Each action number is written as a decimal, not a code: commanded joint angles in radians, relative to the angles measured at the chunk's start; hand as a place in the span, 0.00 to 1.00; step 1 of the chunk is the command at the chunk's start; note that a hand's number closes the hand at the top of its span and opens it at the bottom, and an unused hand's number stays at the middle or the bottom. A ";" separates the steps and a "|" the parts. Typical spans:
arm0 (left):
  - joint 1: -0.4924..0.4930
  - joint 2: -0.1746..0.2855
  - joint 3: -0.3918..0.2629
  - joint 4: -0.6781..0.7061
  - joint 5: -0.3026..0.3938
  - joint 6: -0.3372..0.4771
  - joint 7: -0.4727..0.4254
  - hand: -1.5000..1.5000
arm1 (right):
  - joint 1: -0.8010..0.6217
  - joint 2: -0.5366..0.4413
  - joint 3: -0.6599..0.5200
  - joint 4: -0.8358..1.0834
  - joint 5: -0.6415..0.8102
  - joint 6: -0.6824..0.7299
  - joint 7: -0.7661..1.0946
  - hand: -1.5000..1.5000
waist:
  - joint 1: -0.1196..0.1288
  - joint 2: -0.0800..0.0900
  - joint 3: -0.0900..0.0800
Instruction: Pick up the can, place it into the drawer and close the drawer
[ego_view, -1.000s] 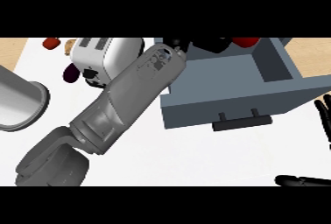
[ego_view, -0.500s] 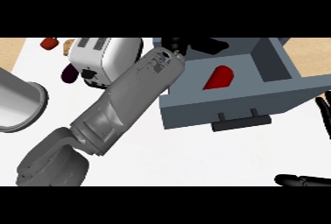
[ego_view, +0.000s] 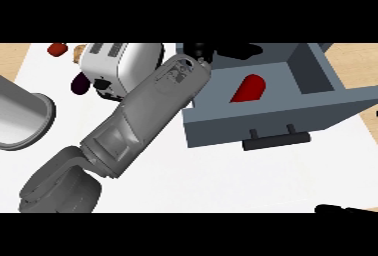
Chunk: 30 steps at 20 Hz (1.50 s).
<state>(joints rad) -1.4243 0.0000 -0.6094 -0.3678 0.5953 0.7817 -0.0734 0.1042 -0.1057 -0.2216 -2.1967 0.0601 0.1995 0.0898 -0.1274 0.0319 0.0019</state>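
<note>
Can: red can (ego_view: 249, 89) lies inside the open drawer (ego_view: 221, 125), against the left part of its floor. It looks tipped or on its side; the lower end is hidden by the drawer's front wall.
Left hand: left hand (ego_view: 198, 51) is at the drawer's far left corner, near the can and apart from it. It shows only as dark shapes at the view's top, so I cannot tell whether it is spread or closed.
Right hand: right hand (ego_view: 345, 209) is a dark sliver at the lower right edge, well apart from the drawer. State cannot be told.
Can, handling (judgement): probably light and stiff, with a smooth round wall that could slip and roll if nudged. If it needs re-seating, grasp across the mid-body, thumb opposite.
Drawer, handling (judgement): rigid box, likely slides straight. The dark handle (ego_view: 275, 140) sits centred on the front face, so push there or flat on the front.
Risk: the left forearm lies over the drawer's left wall, so clear it before closing.
Nearby: toaster (ego_view: 118, 62) just left of the forearm.
</note>
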 joint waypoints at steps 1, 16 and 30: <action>-0.032 0.000 0.029 0.020 0.035 -0.006 -0.006 0.00 | -0.028 -0.062 -0.001 -0.017 0.077 0.015 -0.018 0.00 | 0.008 0.002 0.000; -0.010 0.000 0.012 -0.058 0.095 0.032 -0.072 0.00 | -0.137 -0.164 0.194 0.085 0.601 -0.044 -0.066 0.00 | 0.099 -0.020 -0.002; 0.050 0.098 -0.005 -0.223 0.038 0.040 0.076 0.00 | -0.258 -0.072 0.312 0.549 0.969 -0.322 -0.114 0.00 | 0.154 -0.037 -0.002</action>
<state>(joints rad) -1.4198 0.0486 -0.5985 -0.5163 0.6603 0.8355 -0.0404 -0.0977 -0.2159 0.1049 -1.7663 0.9946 -0.0489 -0.0237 0.0091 0.0009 0.0006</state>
